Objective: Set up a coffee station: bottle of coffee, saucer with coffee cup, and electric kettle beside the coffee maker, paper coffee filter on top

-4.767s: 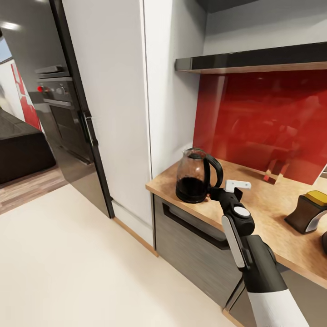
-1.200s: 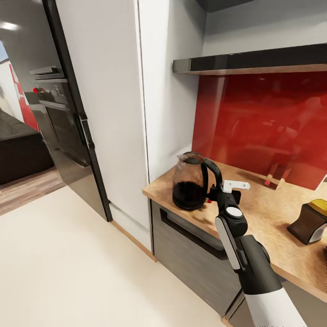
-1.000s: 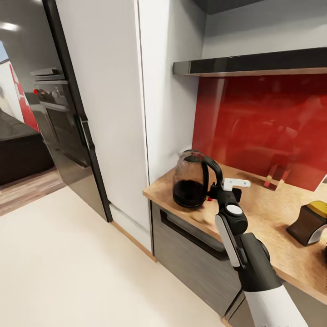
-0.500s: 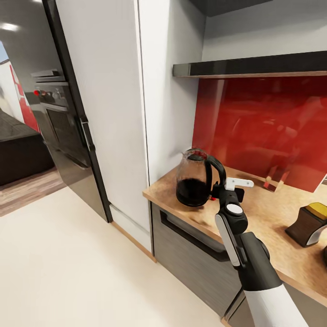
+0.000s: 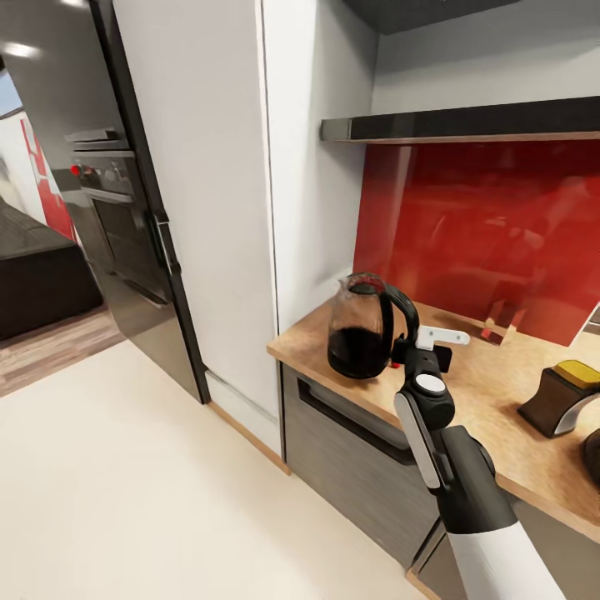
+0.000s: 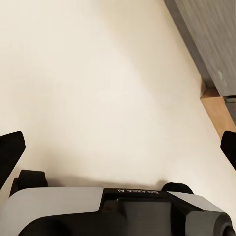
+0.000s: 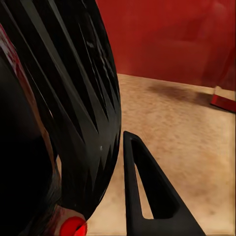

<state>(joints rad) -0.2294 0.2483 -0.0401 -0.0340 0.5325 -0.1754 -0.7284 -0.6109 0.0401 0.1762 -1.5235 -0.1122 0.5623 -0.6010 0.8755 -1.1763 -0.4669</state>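
Right gripper (image 5: 403, 352) pinches the black loop handle of the rounded smoky glass electric kettle (image 5: 360, 327), which stands just ahead of it near the end of the light wood-grain countertop (image 5: 487, 400). Left gripper (image 6: 118, 150) hangs spread wide above the cream floor (image 6: 98, 88).

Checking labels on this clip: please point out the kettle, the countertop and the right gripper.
kettle (image 5: 357, 329): head view, on its smoky glass body.
countertop (image 5: 492, 392): head view, on bare wood-grain top right of the kettle.
right gripper (image 5: 410, 350): head view, at the fingers by the kettle's handle.
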